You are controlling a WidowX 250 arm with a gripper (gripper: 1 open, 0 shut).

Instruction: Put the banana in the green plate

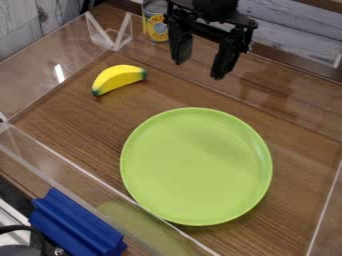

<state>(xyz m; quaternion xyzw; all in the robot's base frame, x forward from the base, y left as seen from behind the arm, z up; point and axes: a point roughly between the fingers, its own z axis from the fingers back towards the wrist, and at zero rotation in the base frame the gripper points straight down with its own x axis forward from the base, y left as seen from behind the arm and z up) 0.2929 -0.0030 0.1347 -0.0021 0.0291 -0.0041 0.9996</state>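
Eyeing yellow toy banana [119, 80] — left of my gripper [203, 64] in camera view, near wooden tabletop's far side | long axis slants lower-left to upper-right | fingers spread, nothing held — I'd judge sideways travel next

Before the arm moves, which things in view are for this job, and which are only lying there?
For the job:
- banana
- green plate
- open claw

Only lying about:
- blue block
- yellow-labelled can or jar, at the back
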